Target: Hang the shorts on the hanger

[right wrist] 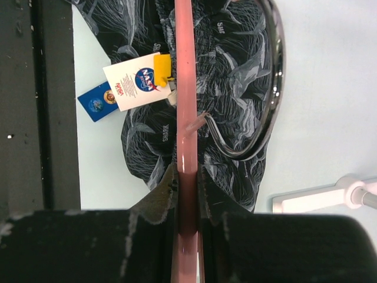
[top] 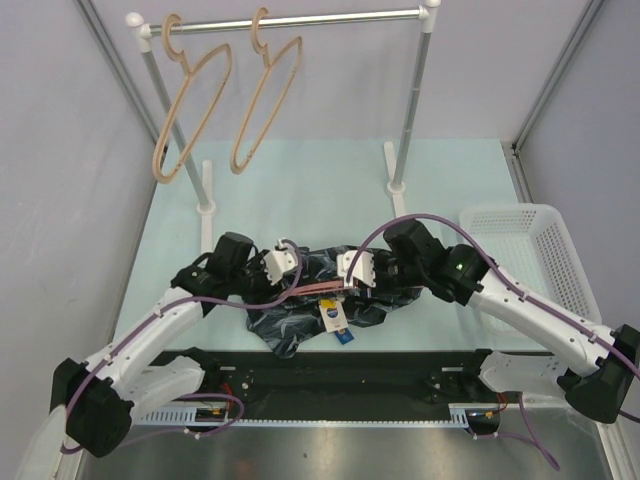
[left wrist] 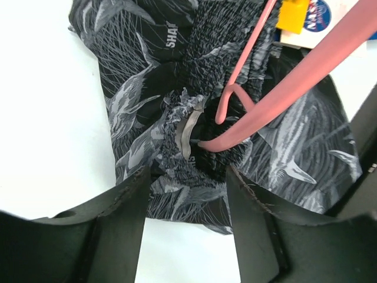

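Observation:
The dark navy shorts (top: 300,305) with a pale print lie crumpled on the table between both arms, their tag (top: 333,318) toward the near edge. The pink hanger (top: 316,287) lies across them. My right gripper (right wrist: 187,175) is shut on the hanger's pink bar (right wrist: 186,88), and the silver hook (right wrist: 272,88) curves over the shorts (right wrist: 235,65) beside it. My left gripper (left wrist: 187,180) is open just off the gathered waistband (left wrist: 177,118), nothing between its fingers (left wrist: 132,197). One end of the hanger (left wrist: 277,97) pokes into the fabric ahead of it.
A white garment rack (top: 290,20) stands at the back with two tan wooden hangers (top: 185,100) on its rail. A white plastic basket (top: 530,255) sits at the right. A black rail (top: 350,385) runs along the near table edge.

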Motion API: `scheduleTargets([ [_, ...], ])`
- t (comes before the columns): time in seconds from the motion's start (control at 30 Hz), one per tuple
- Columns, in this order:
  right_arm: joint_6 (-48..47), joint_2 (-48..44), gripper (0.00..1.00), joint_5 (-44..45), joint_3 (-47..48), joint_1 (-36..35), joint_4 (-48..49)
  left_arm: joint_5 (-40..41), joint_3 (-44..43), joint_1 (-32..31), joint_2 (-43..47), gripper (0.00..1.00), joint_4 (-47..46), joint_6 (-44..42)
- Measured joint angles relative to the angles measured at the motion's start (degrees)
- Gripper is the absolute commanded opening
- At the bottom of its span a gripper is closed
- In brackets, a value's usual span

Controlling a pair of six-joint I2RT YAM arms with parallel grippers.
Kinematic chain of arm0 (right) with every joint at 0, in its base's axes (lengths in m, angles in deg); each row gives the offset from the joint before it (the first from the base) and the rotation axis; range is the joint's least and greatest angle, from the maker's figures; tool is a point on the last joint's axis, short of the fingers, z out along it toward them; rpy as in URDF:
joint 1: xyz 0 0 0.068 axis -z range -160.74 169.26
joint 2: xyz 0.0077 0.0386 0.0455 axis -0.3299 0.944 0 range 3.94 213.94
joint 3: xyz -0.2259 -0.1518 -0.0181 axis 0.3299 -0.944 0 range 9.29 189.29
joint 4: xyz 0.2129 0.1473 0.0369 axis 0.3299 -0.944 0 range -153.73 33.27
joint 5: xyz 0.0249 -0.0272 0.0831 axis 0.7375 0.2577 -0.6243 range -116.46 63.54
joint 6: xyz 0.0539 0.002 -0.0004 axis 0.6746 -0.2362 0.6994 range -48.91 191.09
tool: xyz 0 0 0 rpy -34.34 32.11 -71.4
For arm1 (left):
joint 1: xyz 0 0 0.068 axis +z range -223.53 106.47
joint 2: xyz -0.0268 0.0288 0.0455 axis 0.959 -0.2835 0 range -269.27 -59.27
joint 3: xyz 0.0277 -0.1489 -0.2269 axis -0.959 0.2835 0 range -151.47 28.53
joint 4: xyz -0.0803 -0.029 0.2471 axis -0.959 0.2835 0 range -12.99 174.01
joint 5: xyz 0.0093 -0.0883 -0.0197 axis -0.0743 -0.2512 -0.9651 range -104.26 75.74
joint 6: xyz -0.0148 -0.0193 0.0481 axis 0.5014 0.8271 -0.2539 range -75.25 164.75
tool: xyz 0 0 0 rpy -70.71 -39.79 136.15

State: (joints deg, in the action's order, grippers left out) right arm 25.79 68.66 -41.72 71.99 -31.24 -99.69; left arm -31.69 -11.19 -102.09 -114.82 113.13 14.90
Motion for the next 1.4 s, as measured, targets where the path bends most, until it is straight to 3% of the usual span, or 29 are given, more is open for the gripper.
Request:
scheduleTargets([
  [0.1,0.0,0.0,0.0,0.5,-0.3,0.0,0.0,2.1,1.3,-0.9,-1.5,0.56,-2.0,0.0],
  [0.17,0.0,-0.2,0.0,0.9,-0.7,0.0,0.0,3.4,2.1,-1.3,-2.6,0.48,-2.9,0.1],
  [0.2,0.0,-0.3,0.0,0.9,-1.0,0.0,0.0,4.0,2.3,-1.4,-3.1,0.35,-3.3,0.3],
  [0.27,0.2,-0.6,0.0,1.0,-1.6,0.0,0.2,5.2,2.4,-1.6,-4.1,0.22,-3.8,1.0],
  [0.3,0.2,-0.9,0.0,1.2,-2.2,0.0,0.6,5.7,2.4,-1.6,-4.6,0.1,-4.0,1.2],
  [0.4,0.3,-1.8,0.0,1.3,-3.8,0.0,1.7,6.7,2.3,-1.6,-5.1,0.0,-3.7,1.9],
  [1.33,3.7,3.8,0.0,-0.9,-8.3,-1.5,21.9,2.5,-13.0,-4.0,-2.4,0.0,6.7,4.8],
  [1.4,4.0,4.0,0.0,-1.7,-8.4,-1.5,22.4,2.3,-13.0,-4.0,-2.5,0.14,7.1,5.0],
])
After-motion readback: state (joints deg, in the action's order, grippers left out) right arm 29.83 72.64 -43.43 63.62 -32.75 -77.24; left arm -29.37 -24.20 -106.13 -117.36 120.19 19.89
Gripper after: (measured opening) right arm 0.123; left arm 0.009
